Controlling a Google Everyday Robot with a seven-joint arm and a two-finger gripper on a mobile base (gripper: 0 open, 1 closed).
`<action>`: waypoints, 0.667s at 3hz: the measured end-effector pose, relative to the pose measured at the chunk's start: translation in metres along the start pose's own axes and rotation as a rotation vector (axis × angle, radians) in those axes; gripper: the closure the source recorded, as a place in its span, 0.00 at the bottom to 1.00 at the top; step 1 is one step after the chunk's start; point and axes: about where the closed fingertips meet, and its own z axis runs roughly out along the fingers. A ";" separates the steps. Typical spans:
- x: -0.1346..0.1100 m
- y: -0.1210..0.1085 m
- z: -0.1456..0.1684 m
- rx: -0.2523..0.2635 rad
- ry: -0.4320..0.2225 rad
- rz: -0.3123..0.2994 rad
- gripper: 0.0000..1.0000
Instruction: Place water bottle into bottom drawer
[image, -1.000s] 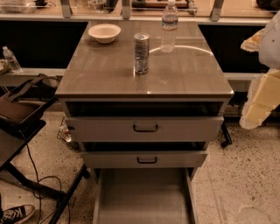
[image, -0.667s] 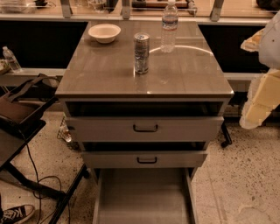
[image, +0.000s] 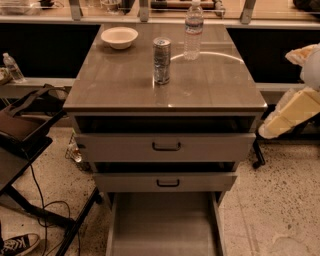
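The water bottle (image: 193, 31) stands upright on the far right part of the cabinet top (image: 125, 85); it is clear and ribbed, with a white cap. The bottom drawer (image: 165, 225) is pulled out at the foot of the cabinet, showing a plain grey floor with nothing in it. My gripper (image: 292, 112) is part of the pale arm at the right edge of the view. It is beside the cabinet, higher than its top, in front and to the right of the bottle, and touches nothing.
A silver can (image: 161, 60) stands mid-top, in front and left of the bottle. A white bowl (image: 119, 37) sits at the back left. Two upper drawers with black handles (image: 166, 146) are slightly open. A black stand and cables (image: 30, 150) are on the left.
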 end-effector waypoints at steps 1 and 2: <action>-0.013 -0.045 0.030 0.084 -0.254 0.122 0.00; -0.030 -0.082 0.046 0.169 -0.434 0.198 0.00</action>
